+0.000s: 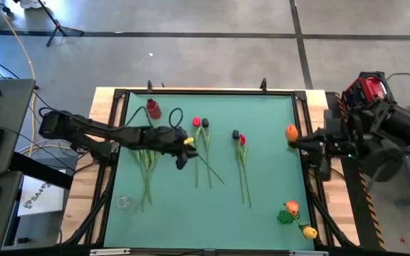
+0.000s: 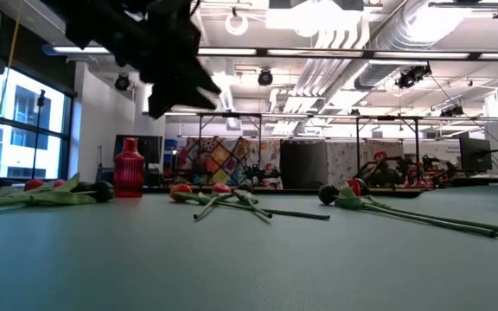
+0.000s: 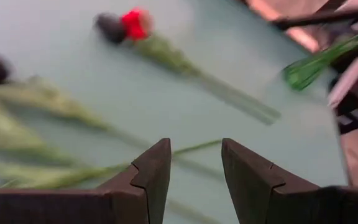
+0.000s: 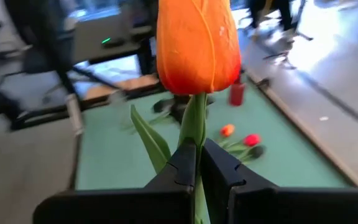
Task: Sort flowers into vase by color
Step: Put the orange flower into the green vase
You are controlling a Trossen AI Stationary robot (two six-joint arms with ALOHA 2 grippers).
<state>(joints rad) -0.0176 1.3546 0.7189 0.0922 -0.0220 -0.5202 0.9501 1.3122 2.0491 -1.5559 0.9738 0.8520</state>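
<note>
The right gripper [image 4: 194, 163] was pinched shut on the stem of an orange tulip [image 4: 197, 43], held up at the right edge of the table [image 1: 269, 149]. The red vase [image 1: 153, 109] stood far across, nearer the left arm. The left gripper [image 3: 194, 171] was spread open above the loose stems [image 1: 203, 158], which lay lengthways from back to front. One red vase and one clear vase [image 1: 123, 203] could be counted. About ten flowers were seen; the exact number could not be told.
</note>
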